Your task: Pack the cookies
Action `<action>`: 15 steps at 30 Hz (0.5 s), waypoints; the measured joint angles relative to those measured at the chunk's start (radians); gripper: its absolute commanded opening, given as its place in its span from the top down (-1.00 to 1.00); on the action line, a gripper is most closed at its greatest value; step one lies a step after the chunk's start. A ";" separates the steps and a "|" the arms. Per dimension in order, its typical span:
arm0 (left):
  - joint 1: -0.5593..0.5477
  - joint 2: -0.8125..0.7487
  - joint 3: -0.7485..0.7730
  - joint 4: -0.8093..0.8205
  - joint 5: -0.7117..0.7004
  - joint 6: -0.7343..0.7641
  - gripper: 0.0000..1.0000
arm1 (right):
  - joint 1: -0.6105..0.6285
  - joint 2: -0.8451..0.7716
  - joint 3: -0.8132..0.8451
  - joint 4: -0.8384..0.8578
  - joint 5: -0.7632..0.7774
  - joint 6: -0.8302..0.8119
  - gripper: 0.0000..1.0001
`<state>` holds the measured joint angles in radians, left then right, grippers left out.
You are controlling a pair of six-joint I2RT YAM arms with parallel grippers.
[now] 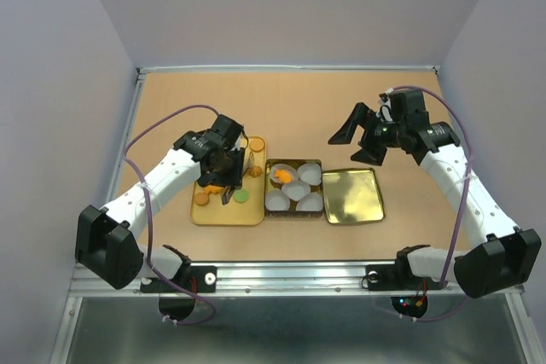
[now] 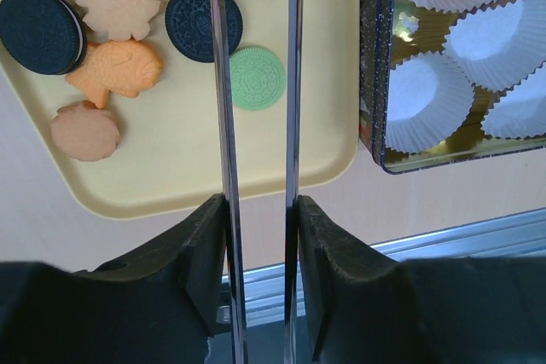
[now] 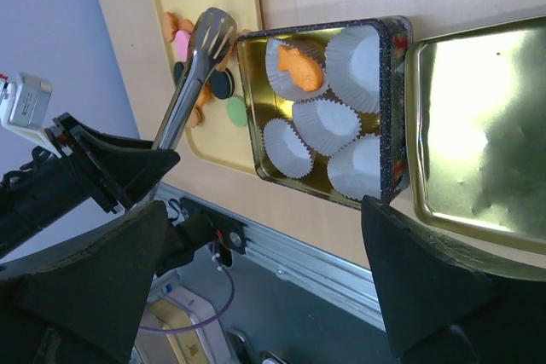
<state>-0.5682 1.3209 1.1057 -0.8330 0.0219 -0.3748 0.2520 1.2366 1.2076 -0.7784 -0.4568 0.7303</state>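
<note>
Cookies: your cookies [image 2: 124, 70] lay on the tray [image 2: 171, 168] just left of the tin [image 2: 368, 57]; one sat in a paper cup [image 3: 277, 50] inside the tin.
Left hand: your left gripper [image 2: 260, 219] squeezed the tongs [image 2: 223, 83].
Right hand: your right gripper [image 1: 358, 142] gaped wide, empty, right of the tin.
Handling: likely light and brittle; pinch one gently across its edges.

Tan table [image 1: 299, 108] carrying a pale yellow tray [image 1: 226, 213], just beside it a dark-walled gold tin [image 1: 294, 161] holding white fluted paper cups [image 1: 296, 190], then the tin's gold lid [image 1: 351, 196] lying flat; metal tongs [image 3: 192, 83] extend over the tray.
</note>
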 measured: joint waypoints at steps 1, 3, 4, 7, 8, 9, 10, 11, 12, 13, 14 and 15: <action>0.000 0.001 -0.002 0.001 0.003 -0.006 0.22 | 0.000 0.000 0.000 -0.004 -0.003 0.000 -1.00; 0.000 0.002 -0.002 0.005 0.002 -0.020 0.24 | 0.000 0.000 0.000 -0.009 -0.009 0.002 -1.00; 0.000 0.002 -0.002 0.008 0.002 -0.026 0.26 | 0.000 -0.001 0.000 -0.012 -0.013 0.006 -1.00; 0.000 0.016 0.014 0.002 -0.001 -0.040 0.31 | 0.000 -0.019 0.000 -0.025 -0.029 0.033 -1.00; 0.000 0.031 0.033 -0.004 -0.004 -0.047 0.38 | 0.000 -0.040 0.000 -0.027 -0.041 0.043 -1.00; 0.000 0.039 0.045 -0.006 -0.009 -0.050 0.39 | 0.000 -0.049 0.002 -0.030 -0.046 0.046 -1.00; 0.000 0.050 0.062 -0.005 -0.016 -0.054 0.41 | 0.000 -0.065 0.007 -0.036 -0.054 0.048 -1.00; 0.001 0.061 0.081 -0.006 -0.022 -0.058 0.41 | 0.000 -0.081 0.019 -0.045 -0.064 0.048 -1.00; 0.001 0.069 0.100 -0.009 -0.027 -0.062 0.35 | 0.000 -0.095 0.037 -0.053 -0.075 0.048 -1.00; 0.001 0.074 0.117 -0.010 -0.034 -0.069 0.26 | 0.000 -0.105 0.050 -0.055 -0.083 0.048 -1.00; 0.000 0.075 0.129 -0.013 -0.038 -0.072 0.17 | 0.001 -0.115 0.070 -0.060 -0.096 0.047 -1.00; 0.000 0.076 0.140 -0.021 -0.044 -0.076 0.08 | 0.001 -0.122 0.088 -0.064 -0.110 0.042 -1.00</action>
<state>-0.5678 1.3972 1.2457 -0.8536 -0.0219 -0.4507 0.2531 1.1145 1.2953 -0.8421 -0.5667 0.7727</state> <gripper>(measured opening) 0.413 0.998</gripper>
